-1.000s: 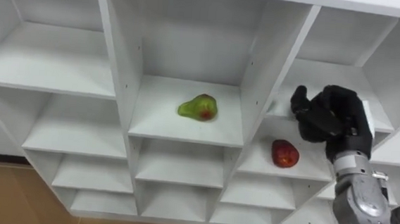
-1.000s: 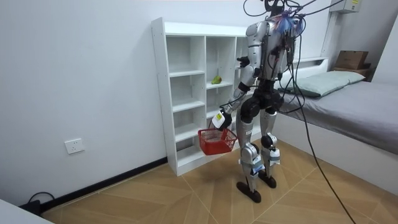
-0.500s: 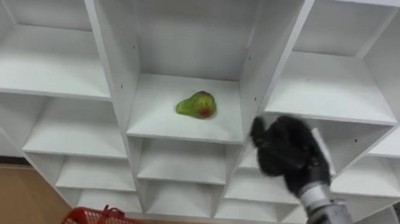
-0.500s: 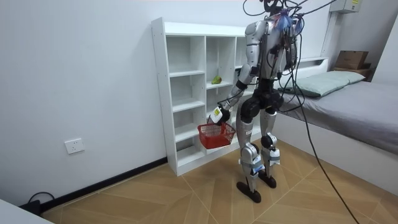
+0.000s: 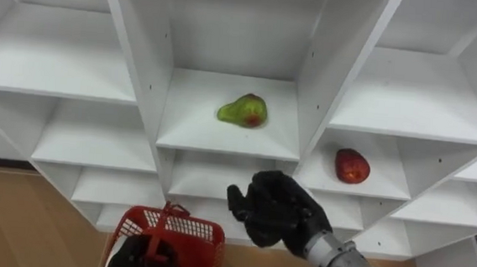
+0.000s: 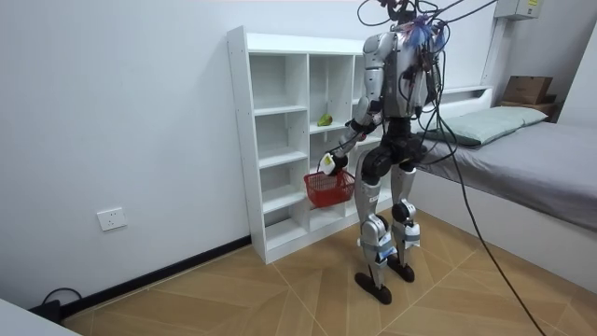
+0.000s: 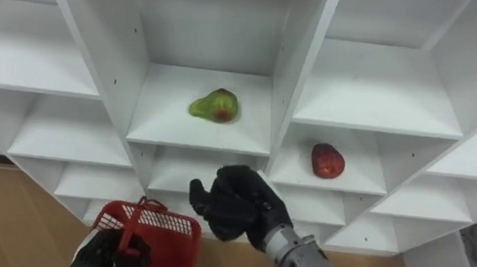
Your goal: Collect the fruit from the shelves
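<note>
Pear (image 5: 242, 111), apple (image 5: 351, 166) on white closet shelves (image 5: 221, 139); red basket (image 5: 183, 233) in front; bed (image 6: 522, 154) nearby

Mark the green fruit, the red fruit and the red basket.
green fruit (image 5: 242, 111): left eye view, middle of its body.
red fruit (image 5: 351, 166): left eye view, middle of its front.
red basket (image 5: 188, 222): left eye view, its far rim.

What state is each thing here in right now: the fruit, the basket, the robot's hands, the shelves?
green pear: lying on a middle-column shelf, untouched.
red fruit: resting on a lower shelf in the right column, untouched.
red basket: held up by its handle before the lower shelves.
left hand: shut on the basket's handle.
right hand: raised beside the basket, touching neither fruit.
shelf unit: open-fronted.
</note>
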